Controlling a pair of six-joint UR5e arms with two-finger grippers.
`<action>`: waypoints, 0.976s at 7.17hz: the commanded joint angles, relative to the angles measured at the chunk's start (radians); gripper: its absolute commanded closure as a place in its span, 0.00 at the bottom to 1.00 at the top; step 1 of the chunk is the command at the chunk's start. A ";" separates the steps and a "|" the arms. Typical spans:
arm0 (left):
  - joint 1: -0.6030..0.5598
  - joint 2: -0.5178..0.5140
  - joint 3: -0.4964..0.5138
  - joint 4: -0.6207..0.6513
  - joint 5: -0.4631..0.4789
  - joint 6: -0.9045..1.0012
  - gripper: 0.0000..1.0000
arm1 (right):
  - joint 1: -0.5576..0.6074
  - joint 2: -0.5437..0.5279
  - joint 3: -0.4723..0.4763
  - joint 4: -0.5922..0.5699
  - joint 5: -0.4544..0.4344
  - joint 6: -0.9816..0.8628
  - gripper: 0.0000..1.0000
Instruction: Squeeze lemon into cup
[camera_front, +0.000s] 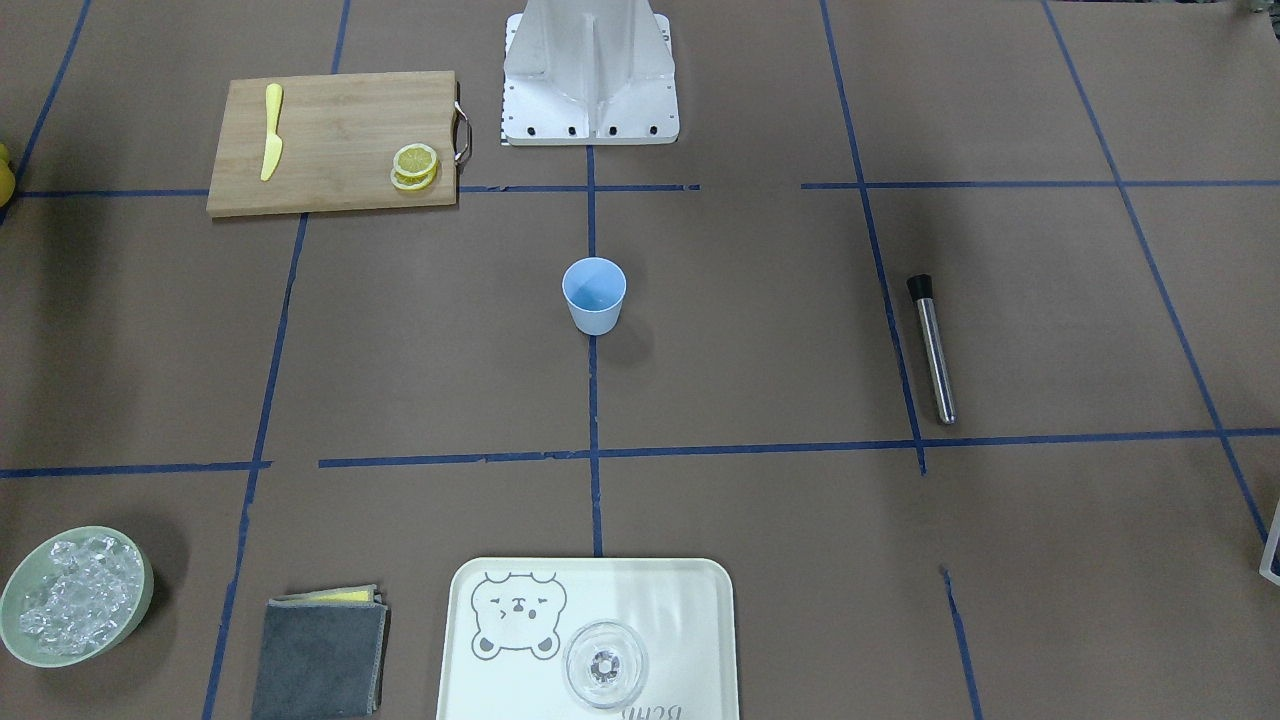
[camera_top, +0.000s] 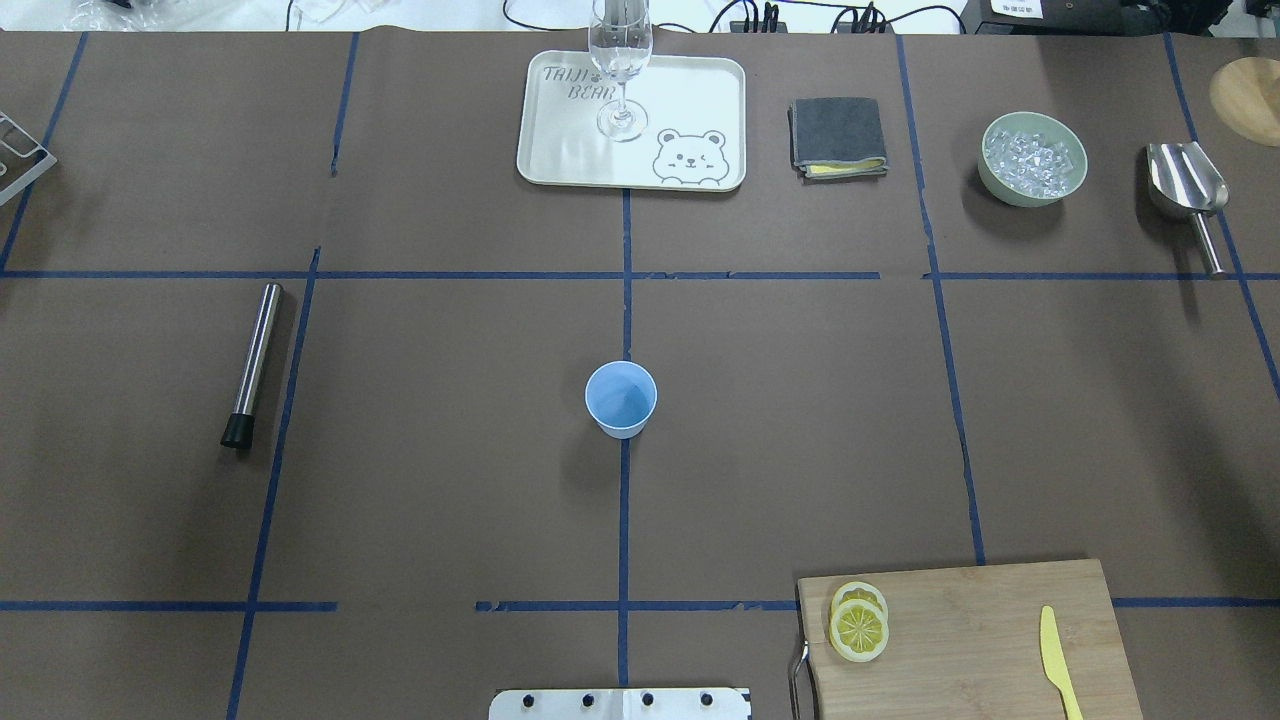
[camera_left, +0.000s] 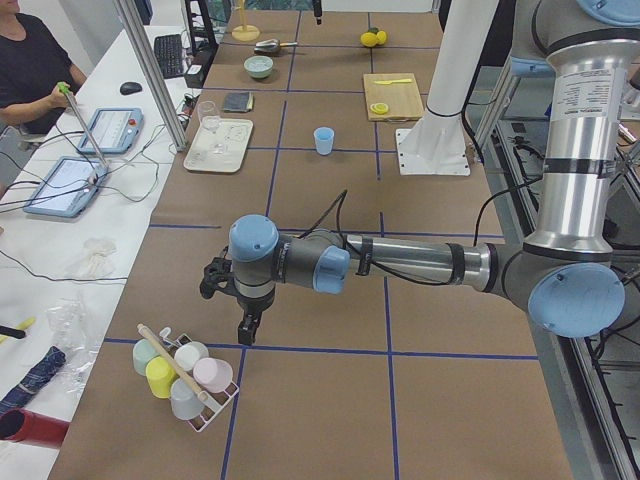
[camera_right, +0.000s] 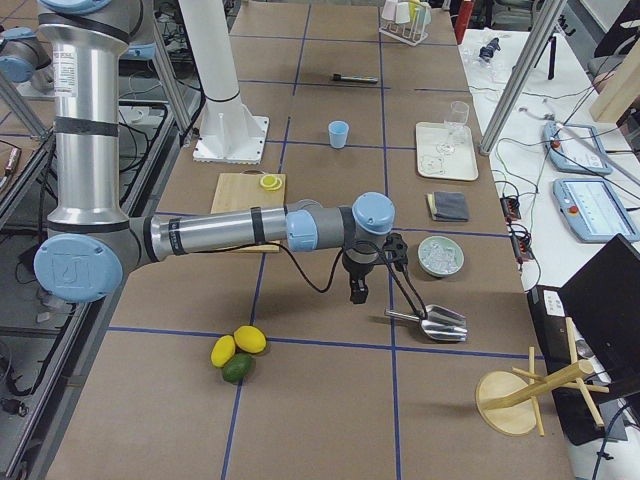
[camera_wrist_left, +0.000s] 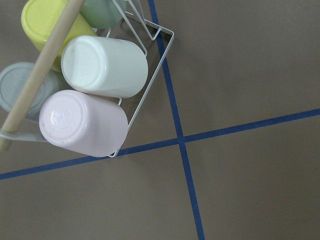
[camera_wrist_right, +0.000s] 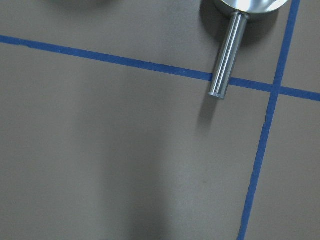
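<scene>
The cup (camera_front: 594, 294) stood upright at the middle of the desk (camera_front: 760, 330), unheld. The lemon slice (camera_front: 414, 163) lay on top of a second slice on the cutting board (camera_front: 330, 140), well apart from the cup, toward the robot's right and its base. The left claw (camera_left: 247, 325) hung far from the cup, just beside a rack of tumblers (camera_left: 185, 372). The right claw (camera_right: 357, 292) hung far off on the cup's opposite side, near a metal scoop (camera_right: 435, 322). Load of either claw: empty. Opening of either claw: I could not tell.
</scene>
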 joint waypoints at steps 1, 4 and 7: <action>0.000 0.010 -0.025 0.011 0.001 0.016 0.00 | -0.001 0.006 -0.001 0.007 -0.005 0.011 0.00; 0.003 0.009 -0.035 0.010 0.001 0.015 0.00 | -0.002 0.006 -0.001 0.014 -0.004 0.013 0.00; 0.005 0.010 -0.035 -0.004 -0.066 0.018 0.00 | -0.019 0.010 0.014 0.036 -0.001 0.078 0.00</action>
